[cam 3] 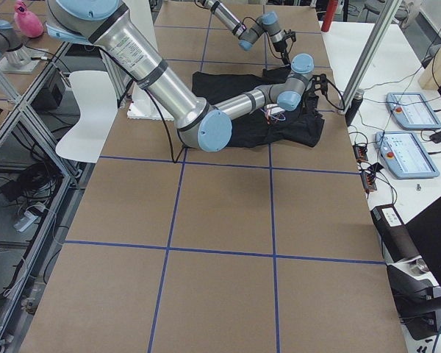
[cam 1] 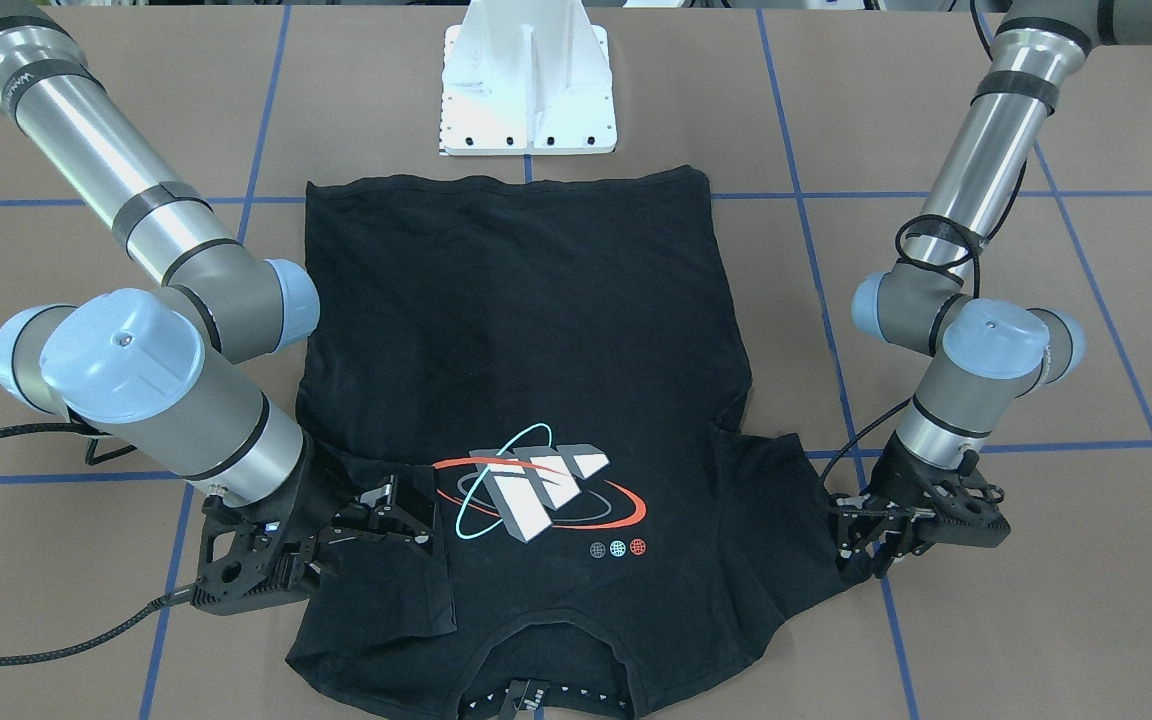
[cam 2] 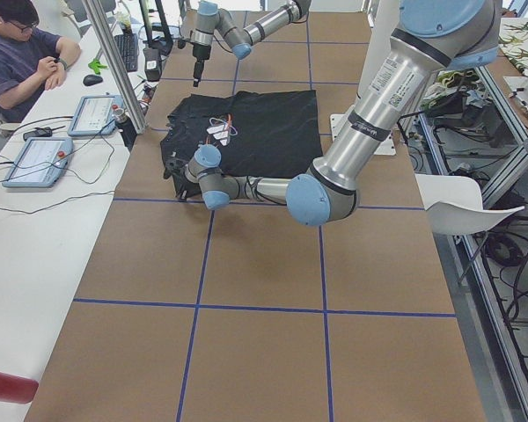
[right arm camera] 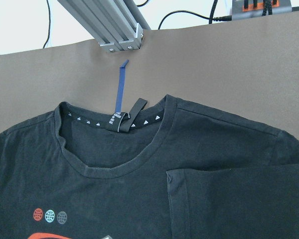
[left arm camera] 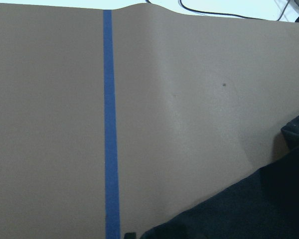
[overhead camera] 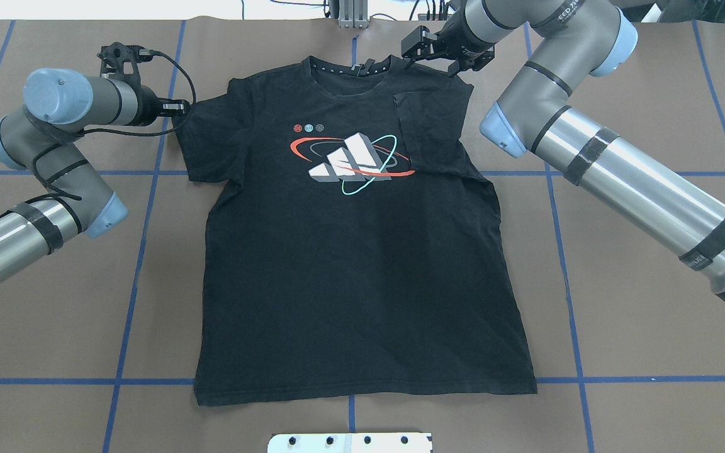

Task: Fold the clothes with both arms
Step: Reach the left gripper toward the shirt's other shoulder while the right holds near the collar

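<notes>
The black T-shirt (overhead camera: 350,264) lies flat on the table with its logo (overhead camera: 353,162) up and its collar (right arm camera: 114,122) at the far edge from the robot. One sleeve (overhead camera: 428,132) is folded inward over the front; it also shows in the right wrist view (right arm camera: 234,199). My right gripper (cam 1: 408,520) hovers open over that folded sleeve, holding nothing. My left gripper (cam 1: 864,535) sits at the hem of the other, spread sleeve (cam 1: 786,500). It is half open, but I cannot tell whether it is opening or closing. The left wrist view shows mostly brown table and some black cloth (left arm camera: 249,209).
The white pedestal base (cam 1: 528,90) stands just beyond the shirt's bottom hem. Blue tape lines (overhead camera: 142,251) grid the brown table. An aluminium post (right arm camera: 119,30) rises past the collar. A person (cam 2: 22,53) sits at a side desk with control tablets (cam 2: 35,158).
</notes>
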{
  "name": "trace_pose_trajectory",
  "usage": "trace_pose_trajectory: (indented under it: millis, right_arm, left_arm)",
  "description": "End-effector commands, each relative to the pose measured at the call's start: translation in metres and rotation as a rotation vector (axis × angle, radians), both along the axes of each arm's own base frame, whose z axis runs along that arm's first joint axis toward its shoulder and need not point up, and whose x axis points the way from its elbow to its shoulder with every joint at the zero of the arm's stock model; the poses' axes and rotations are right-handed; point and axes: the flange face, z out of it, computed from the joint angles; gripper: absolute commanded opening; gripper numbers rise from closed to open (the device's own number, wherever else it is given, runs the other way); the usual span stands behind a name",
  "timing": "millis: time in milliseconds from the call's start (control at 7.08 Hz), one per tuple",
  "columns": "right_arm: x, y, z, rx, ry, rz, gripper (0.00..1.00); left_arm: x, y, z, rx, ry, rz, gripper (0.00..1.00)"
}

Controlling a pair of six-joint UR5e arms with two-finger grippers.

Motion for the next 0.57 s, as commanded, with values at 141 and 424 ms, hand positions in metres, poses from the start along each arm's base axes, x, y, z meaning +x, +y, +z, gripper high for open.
trace_pose_trajectory:
  millis: [141,424]
  right_arm:
    - [-0.001,0.001,0.001,0.0,0.001,-0.002,1.0]
    - [-0.001,0.001,0.006,-0.004,0.004,-0.002,1.0]
  left_arm:
    - [-0.004,-0.004,-0.005,-0.005,0.007,-0.006,0.0]
    - [-0.011,-0.008,-0.02,0.012,0.025,-0.014,0.0]
